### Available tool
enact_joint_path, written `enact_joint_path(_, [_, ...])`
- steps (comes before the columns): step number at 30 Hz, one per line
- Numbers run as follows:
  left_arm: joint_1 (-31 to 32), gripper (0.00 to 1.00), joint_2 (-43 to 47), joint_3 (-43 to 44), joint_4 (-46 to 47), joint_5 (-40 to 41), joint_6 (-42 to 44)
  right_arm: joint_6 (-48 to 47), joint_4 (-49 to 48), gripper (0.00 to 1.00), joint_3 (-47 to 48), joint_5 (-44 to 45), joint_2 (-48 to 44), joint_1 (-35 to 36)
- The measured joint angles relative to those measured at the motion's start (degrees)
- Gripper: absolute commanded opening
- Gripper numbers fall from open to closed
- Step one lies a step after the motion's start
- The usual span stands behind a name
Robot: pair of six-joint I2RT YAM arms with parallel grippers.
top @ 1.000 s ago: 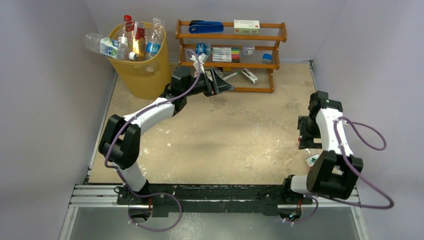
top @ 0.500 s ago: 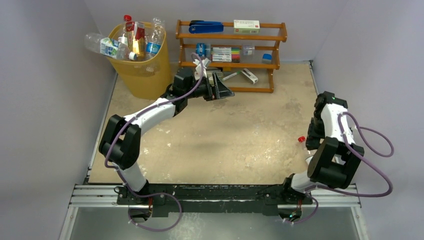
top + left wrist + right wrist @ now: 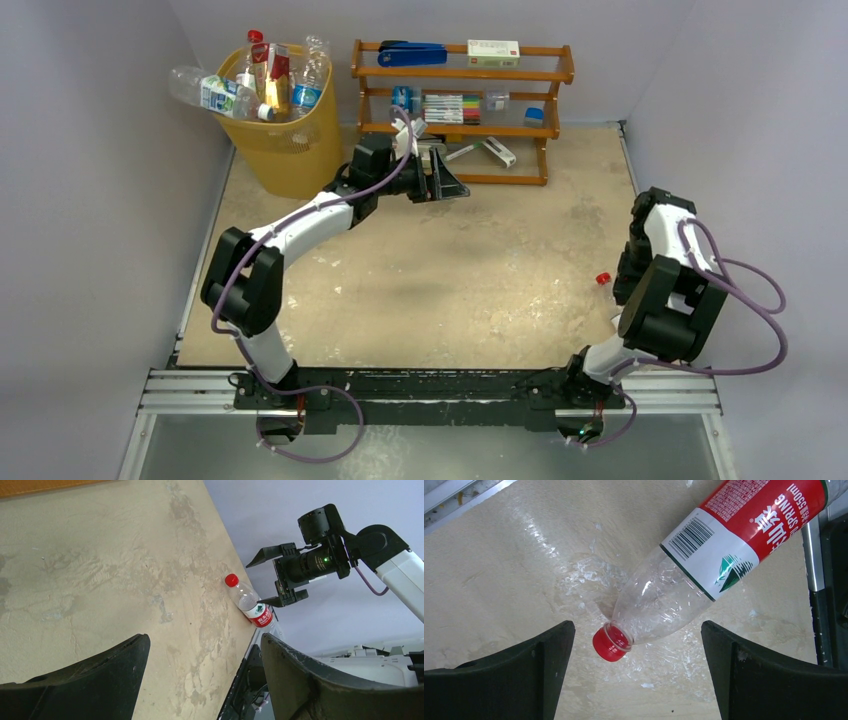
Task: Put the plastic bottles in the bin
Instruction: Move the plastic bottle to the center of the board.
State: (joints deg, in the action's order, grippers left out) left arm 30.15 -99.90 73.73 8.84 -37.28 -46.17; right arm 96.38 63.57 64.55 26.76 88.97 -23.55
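Note:
A clear plastic bottle [image 3: 684,575] with a red cap and a red label lies on its side at the table's right edge. Its cap also shows in the top view [image 3: 603,278]. My right gripper [image 3: 638,672] hovers open just above it, with the cap and neck between the jaws and no contact. The left wrist view shows the same bottle [image 3: 248,603] with the right gripper [image 3: 256,583] over it. My left gripper [image 3: 453,178] is open and empty, in the air in front of the shelf. The yellow bin [image 3: 285,150] stands at the far left corner and holds several bottles [image 3: 268,80].
A brown wooden three-tier shelf rack [image 3: 460,75] stands at the back with a blue stapler, a white box and pens. The metal rail [image 3: 811,555] at the table's right edge runs right next to the bottle. Grey walls close in on three sides.
My right arm has folded back and turned its gripper down over the bottle, so the red cap now shows. My left gripper has come down slightly.

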Motion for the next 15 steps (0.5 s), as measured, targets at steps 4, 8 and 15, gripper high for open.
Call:
enact_joint_path(4, [0.07, 0.81, -0.26, 0.24, -0.42, 0.00, 0.42, 0.57, -0.98, 1.00, -1.31, -0.96, 0.02, 0.00])
enact_joint_path(8, [0.39, 0.81, -0.68, 0.31, -1.38, 0.02, 0.96, 0.68, -1.60, 1.00, -2.78, -1.92, 1.49, 0.00])
enact_joint_path(15, [0.76, 0.81, -1.05, 0.74, -1.88, 0.00, 1.46, 0.59, -3.04, 1.00, -2.78, -2.43, 5.16, 0.00])
